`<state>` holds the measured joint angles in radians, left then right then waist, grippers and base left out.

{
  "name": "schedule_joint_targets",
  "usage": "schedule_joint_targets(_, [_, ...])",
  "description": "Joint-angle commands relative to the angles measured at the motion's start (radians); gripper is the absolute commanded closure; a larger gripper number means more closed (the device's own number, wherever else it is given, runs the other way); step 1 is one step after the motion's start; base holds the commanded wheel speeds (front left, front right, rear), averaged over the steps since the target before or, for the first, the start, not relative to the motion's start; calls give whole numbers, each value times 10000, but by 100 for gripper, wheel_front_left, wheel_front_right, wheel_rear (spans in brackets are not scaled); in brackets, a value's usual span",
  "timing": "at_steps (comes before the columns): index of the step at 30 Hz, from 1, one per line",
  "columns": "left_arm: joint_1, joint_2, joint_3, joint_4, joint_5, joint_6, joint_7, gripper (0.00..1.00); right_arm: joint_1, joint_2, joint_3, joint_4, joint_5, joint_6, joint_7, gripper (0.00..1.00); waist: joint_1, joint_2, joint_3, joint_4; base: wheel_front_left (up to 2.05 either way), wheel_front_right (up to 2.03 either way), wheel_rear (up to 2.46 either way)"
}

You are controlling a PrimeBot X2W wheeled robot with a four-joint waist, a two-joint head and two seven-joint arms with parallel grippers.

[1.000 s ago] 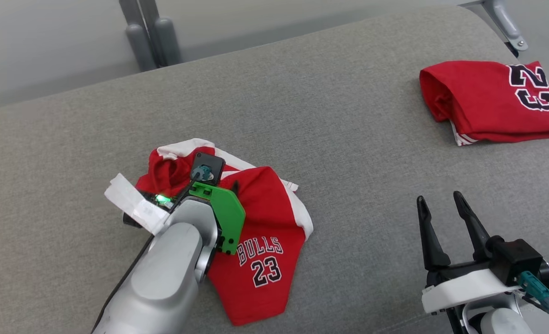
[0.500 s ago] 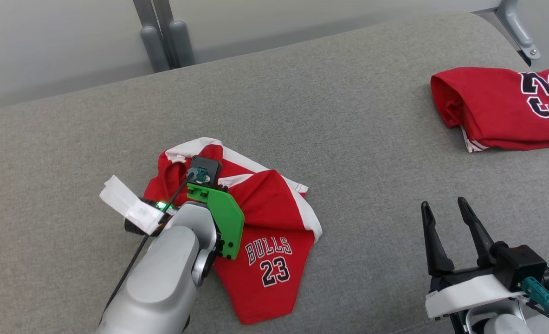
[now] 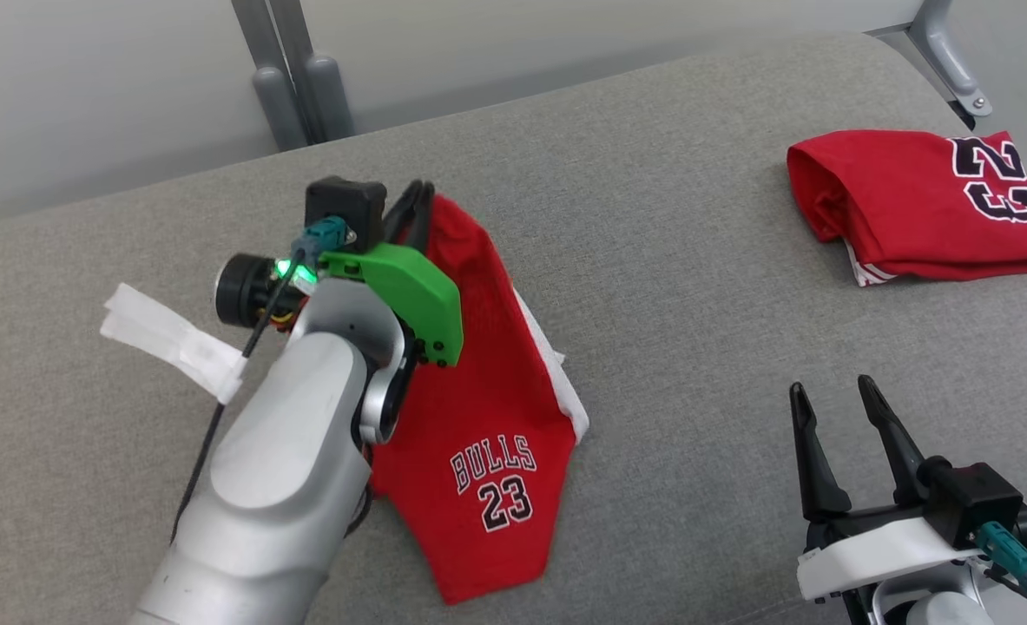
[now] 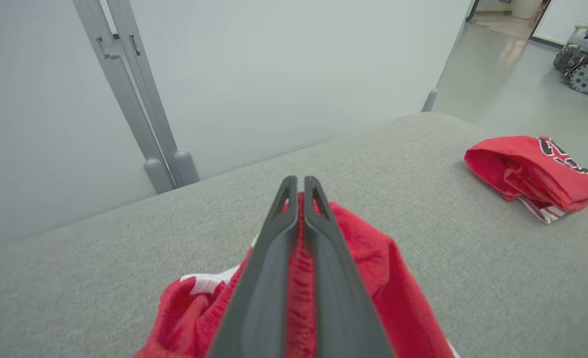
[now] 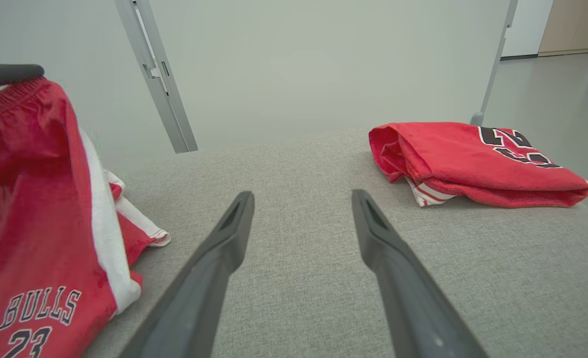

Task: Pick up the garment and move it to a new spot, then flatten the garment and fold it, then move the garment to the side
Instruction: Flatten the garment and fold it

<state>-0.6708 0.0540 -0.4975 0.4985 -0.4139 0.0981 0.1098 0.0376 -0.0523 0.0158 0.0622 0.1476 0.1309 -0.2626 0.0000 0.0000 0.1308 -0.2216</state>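
Observation:
The garment [image 3: 487, 382] is a pair of red shorts with white side stripes and "BULLS 23" printed near the hem. My left gripper [image 3: 419, 193] is shut on its waistband and holds that end lifted above the grey cushion, while the printed end still rests on the surface. In the left wrist view the two dark fingers [image 4: 274, 258] press together with red cloth [image 4: 373, 258] pinched between them. My right gripper [image 3: 830, 391] stands open at the lower right, apart from the cloth. The right wrist view shows its spread fingertips [image 5: 301, 196] and the hanging garment [image 5: 35, 199] at the left.
A second red garment [image 3: 921, 204], folded with a "23" on it, lies at the far right of the grey cushion [image 3: 669, 260]. Grey metal posts [image 3: 292, 78] rise behind the cushion's far edge. Loose white tape [image 3: 174, 340] hangs off my left wrist.
My left gripper closed on the garment's waistband and rose, pulling the crumpled cloth up and stretching it out. The right gripper stayed put and open.

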Motion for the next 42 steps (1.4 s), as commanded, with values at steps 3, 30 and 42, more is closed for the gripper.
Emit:
schedule_joint_targets(3, [-582, 5, 226, -299, -112, 210, -695, 100, 2, -47, -61, 0, 19, -3, -30, 0, 0, 0, -105, -104, 0, 0, 0])
schedule_joint_targets(30, [6556, 2526, -3307, -2397, -2779, -2272, -3673, 100, 1257, -87, -698, 56, -96, -3, -30, 0, 0, 0, -1236, 1566, 0, 0, 0])
schedule_joint_targets(42, [7250, 1795, -831, -2497, -927, -2292, -3756, 97, 1239, -187, -600, 152, -189, -3, -30, 0, 0, 0, -1351, 2094, 0, 0, 0])
